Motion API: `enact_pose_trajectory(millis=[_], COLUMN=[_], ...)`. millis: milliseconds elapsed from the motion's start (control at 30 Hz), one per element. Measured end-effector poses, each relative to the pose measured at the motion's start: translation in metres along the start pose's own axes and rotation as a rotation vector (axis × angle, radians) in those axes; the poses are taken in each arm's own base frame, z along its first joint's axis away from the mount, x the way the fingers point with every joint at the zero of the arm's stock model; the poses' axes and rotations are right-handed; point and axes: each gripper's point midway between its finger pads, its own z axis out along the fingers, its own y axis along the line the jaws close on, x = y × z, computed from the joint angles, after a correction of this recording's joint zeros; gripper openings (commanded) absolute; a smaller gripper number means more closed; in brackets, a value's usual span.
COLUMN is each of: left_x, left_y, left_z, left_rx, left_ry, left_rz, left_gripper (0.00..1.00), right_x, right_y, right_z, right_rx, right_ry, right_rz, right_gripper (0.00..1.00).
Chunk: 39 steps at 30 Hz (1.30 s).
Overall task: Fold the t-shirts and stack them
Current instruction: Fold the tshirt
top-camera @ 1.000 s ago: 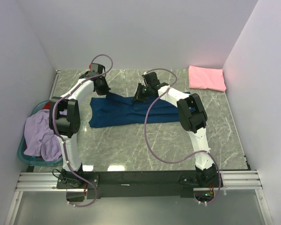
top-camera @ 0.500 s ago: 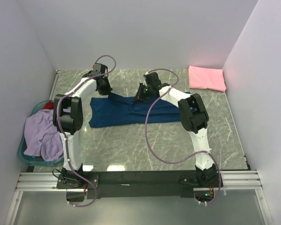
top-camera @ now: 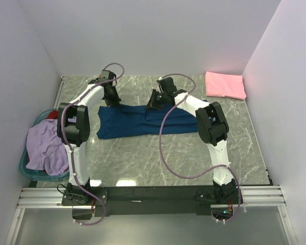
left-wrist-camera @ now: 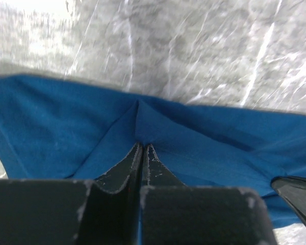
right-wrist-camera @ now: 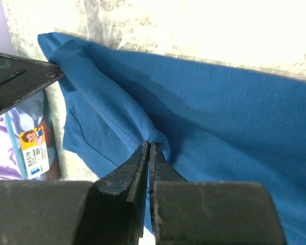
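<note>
**Q:** Top view: where does the garment lie relative to the two tools?
**A:** The navy blue cloth t-shirt [top-camera: 137,123] lies as a wide band across the middle of the grey marbled table [top-camera: 143,158]. The left gripper [top-camera: 113,103] meets its far edge near the left end. The right gripper [top-camera: 152,107] meets the same edge nearer the middle. How the jaws stand cannot be read from this view.

**Q:** What surrounds it?
**A:** A folded pink t-shirt [top-camera: 225,84] lies in the far right corner, close behind the navy shirt's right end. At the table's left edge, a teal plastic basket [top-camera: 24,166] holds a crumpled lavender t-shirt [top-camera: 43,148], with a red t-shirt [top-camera: 52,114] behind it. The right arm crosses above the navy shirt's right part and hides some of it.

**Q:** Left wrist view?
**A:** The left gripper [left-wrist-camera: 143,145] has its fingers pressed together on a small ridge of the navy blue cloth t-shirt [left-wrist-camera: 61,127], and creases spread out from the pinch. Bare marble lies beyond the cloth's far edge.

**Q:** Right wrist view?
**A:** The right gripper [right-wrist-camera: 149,144] is likewise clamped on a raised fold of the navy blue cloth t-shirt [right-wrist-camera: 234,112]. The teal plastic basket [right-wrist-camera: 14,127], bearing a label, shows at the lower left beyond the shirt's end.
</note>
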Motion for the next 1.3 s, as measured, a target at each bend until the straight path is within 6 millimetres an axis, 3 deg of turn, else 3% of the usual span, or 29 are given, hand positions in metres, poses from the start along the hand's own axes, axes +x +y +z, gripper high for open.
enact_pose_trajectory(millis=[567, 1300], left_x=[0.028, 0.031], left_y=[0.011, 0.02], left_z=[-0.008, -0.027], left_rx=[-0.032, -0.036], left_ry=[0.124, 0.19], left_rz=[-0.035, -0.07], left_gripper=[0.09, 0.09], right_x=[0.014, 0.039], right_y=[0.002, 0.0], right_z=[-0.013, -0.01], right_rx=[0.0, 0.006], right_ry=[0.046, 0.113], right_rz=[0.007, 0.039], right_gripper=[0.09, 0.11])
